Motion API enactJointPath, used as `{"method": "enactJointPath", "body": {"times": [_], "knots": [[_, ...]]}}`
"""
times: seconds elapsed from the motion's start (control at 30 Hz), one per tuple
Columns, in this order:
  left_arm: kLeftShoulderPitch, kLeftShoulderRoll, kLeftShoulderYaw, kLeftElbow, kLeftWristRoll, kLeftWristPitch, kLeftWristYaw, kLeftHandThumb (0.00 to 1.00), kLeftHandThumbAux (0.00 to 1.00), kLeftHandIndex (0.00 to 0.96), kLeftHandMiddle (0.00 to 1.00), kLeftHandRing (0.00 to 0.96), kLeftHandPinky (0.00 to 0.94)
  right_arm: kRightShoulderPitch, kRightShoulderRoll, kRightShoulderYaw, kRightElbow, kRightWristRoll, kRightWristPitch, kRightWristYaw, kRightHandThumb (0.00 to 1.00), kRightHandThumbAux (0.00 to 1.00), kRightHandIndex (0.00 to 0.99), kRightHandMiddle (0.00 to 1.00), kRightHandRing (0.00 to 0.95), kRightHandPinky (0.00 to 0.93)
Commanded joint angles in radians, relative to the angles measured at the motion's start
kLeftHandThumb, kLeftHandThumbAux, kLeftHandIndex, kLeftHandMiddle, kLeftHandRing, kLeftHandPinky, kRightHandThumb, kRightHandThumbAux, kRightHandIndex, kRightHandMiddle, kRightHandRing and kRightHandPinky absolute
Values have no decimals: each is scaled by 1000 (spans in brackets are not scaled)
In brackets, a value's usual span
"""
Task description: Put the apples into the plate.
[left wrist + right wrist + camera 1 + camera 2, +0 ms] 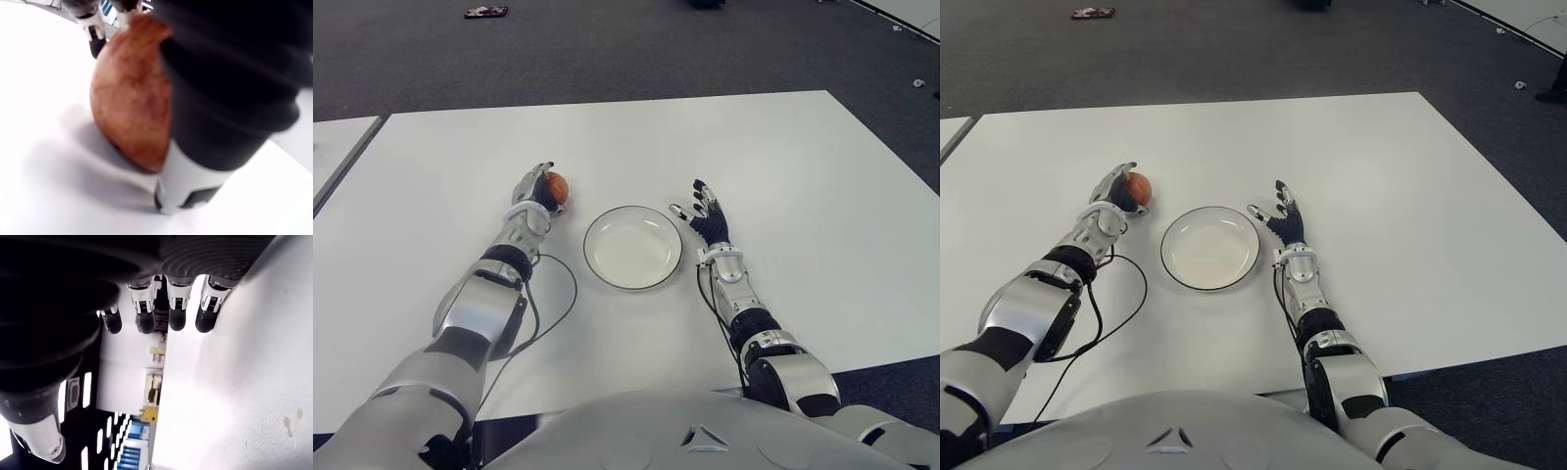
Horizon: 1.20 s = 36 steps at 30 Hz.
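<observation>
Your left hand (534,200), left of centre in the left eye view, has its fingers open around the round reddish-brown apple (556,187), which sits on the white table (783,166). The round white dark-rimmed plate (632,247) at centre is empty. Your right hand (707,217), right of the plate, is spread and holds nothing. Next I'd grip and lift the apple and carry it over the rim.

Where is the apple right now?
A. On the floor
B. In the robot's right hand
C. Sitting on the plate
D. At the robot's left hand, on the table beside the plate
D. The left hand has its fingers open around the apple, which sits on the white table left of the empty plate; the right hand shows open on the plate's other side, holding nothing.
</observation>
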Motion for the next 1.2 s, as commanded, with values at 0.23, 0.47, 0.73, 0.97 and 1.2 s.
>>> {"method": "enactJointPath", "body": {"times": [0.23,0.47,0.73,0.97,1.2], "knots": [[52,-33,-16,40,13,24,-24,0,298,0,0,0,0,49,3,8,27,-1,69,9,144,683,0,0,2,36],[58,-40,-15,42,14,22,0,0,311,0,0,0,0,51,2,9,22,-2,74,10,141,689,0,0,1,35],[63,-43,-51,48,48,24,24,0,305,0,0,41,185,51,2,9,22,-1,75,12,138,698,0,0,2,38],[71,-59,-85,59,75,29,66,0,378,239,393,453,584,52,4,7,20,3,76,13,139,699,0,0,3,41],[103,-84,-108,72,92,11,142,32,491,712,763,770,837,52,4,7,20,1,79,8,142,697,0,0,4,45]]}}
